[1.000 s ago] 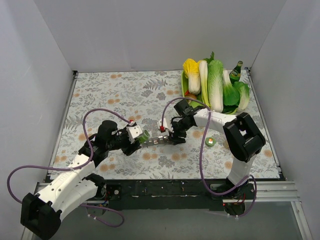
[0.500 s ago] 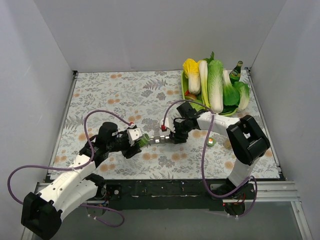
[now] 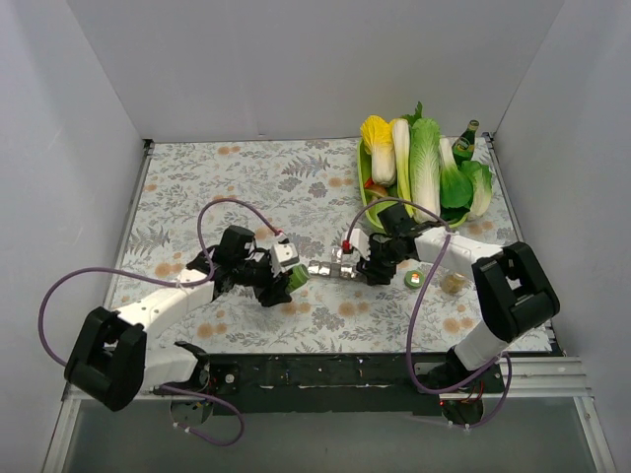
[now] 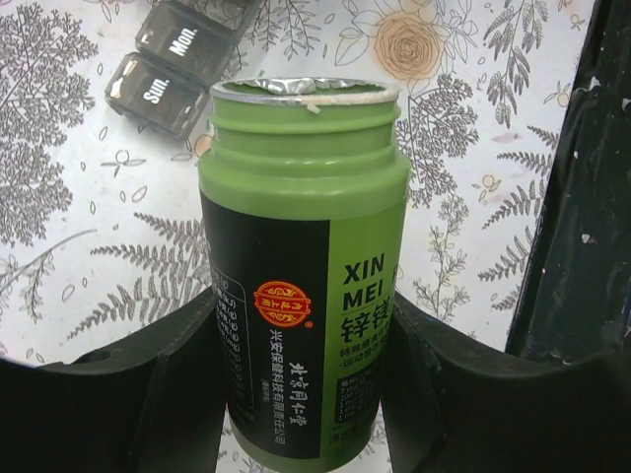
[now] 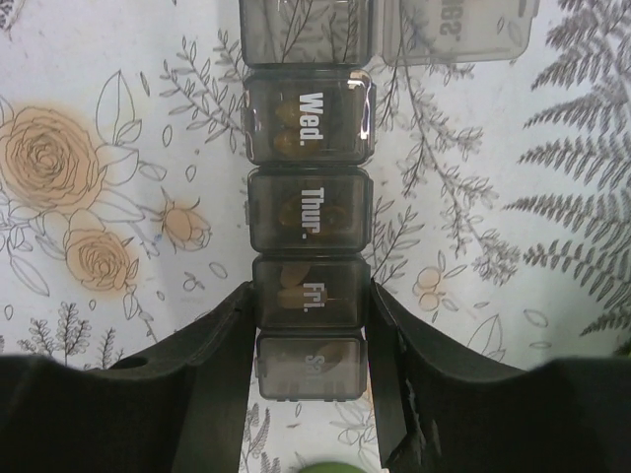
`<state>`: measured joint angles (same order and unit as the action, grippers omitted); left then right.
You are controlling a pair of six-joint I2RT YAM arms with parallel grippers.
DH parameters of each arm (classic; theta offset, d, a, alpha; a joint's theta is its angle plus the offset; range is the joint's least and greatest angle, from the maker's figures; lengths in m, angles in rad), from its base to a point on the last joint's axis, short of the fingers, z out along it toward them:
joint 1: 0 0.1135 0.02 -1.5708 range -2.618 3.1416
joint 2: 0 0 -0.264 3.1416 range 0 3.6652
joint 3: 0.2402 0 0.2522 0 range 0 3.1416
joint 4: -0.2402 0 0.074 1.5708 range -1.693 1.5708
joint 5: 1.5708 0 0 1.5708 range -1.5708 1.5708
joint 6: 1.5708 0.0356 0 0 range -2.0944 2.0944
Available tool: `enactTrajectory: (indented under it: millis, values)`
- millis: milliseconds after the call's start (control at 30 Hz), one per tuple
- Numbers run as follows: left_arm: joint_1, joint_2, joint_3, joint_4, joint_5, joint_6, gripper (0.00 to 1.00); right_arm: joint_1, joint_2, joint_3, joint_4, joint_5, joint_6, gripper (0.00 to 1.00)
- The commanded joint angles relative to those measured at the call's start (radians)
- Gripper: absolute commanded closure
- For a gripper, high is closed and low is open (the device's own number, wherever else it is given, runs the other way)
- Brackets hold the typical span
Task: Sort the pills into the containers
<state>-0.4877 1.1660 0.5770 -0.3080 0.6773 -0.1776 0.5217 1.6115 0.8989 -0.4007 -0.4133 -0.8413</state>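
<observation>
The right gripper [image 5: 309, 305] pinches the pill box [image 3: 325, 267] at its Sat. end only, near the middle of the table [image 3: 227, 177]. A push from the bottle [image 4: 301, 197] could swing the strip. The left gripper [image 4: 299, 335] clamps this open bottle, with its mouth close to the Sun. end. If it tips too far, pills may fall beside the box. I count one box, six lettered compartments in sight, two bottles and one green cap [image 3: 414, 280].
</observation>
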Motion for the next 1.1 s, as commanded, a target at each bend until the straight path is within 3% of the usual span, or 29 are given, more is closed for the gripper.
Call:
enactTrajectory:
  millis: [0,100,133,200,233,267,533,633,867,1067]
  values:
    - [-0.035,0.102,0.093,0.056,0.045,0.016,1.0,-0.031,-0.062,-0.041,-0.013,0.001,0.025,0.62]
    - [-0.058,0.176,0.126,0.056,0.039,0.018,1.0,-0.043,-0.091,-0.061,-0.013,-0.019,0.025,0.54]
    - [-0.063,0.187,0.13,0.056,0.038,0.018,1.0,-0.045,-0.097,-0.064,-0.015,-0.027,0.025,0.43]
    - [-0.071,0.207,0.142,0.058,0.034,0.013,1.0,-0.049,-0.119,-0.063,-0.023,-0.042,0.03,0.31]
    - [-0.074,0.221,0.147,0.056,0.033,0.01,1.0,-0.051,-0.125,-0.064,-0.026,-0.05,0.025,0.17]
    - [-0.077,0.225,0.147,0.056,0.033,0.009,1.0,-0.055,-0.145,-0.061,-0.029,-0.067,0.025,0.11]
    - [-0.123,0.294,0.224,0.012,-0.01,-0.029,1.0,-0.149,-0.231,0.04,-0.188,-0.261,-0.03,0.05]
    - [-0.137,0.323,0.256,-0.025,-0.044,-0.036,1.0,-0.227,-0.271,0.057,-0.248,-0.372,-0.136,0.04]
    - [-0.164,0.371,0.348,-0.115,-0.146,-0.06,1.0,-0.461,-0.337,-0.032,-0.233,-0.561,-0.16,0.02]
    - [-0.204,0.435,0.42,-0.203,-0.226,-0.085,1.0,-0.511,-0.344,-0.049,-0.216,-0.579,-0.171,0.02]
